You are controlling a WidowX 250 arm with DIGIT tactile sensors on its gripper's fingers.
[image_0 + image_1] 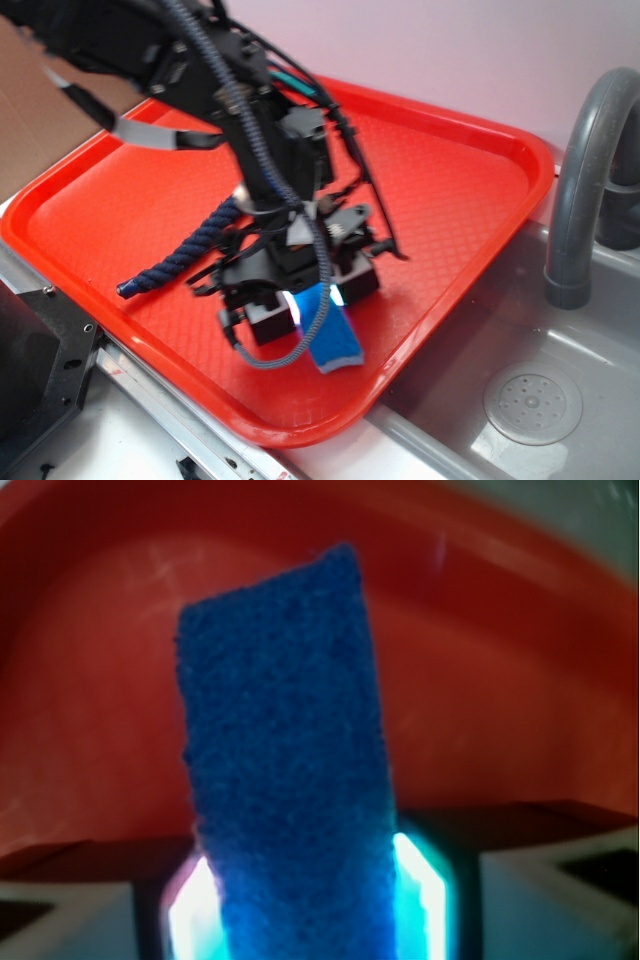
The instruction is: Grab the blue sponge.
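1. Over the near right part of the red plastic tray, the black gripper has its jaws pinching the small flat bright-blue sponge.
2. Its long axis runs straight out from between the jaws, free end hanging toward the tray's near rim.
3. Left lies a dark navy braided rope, untouched.
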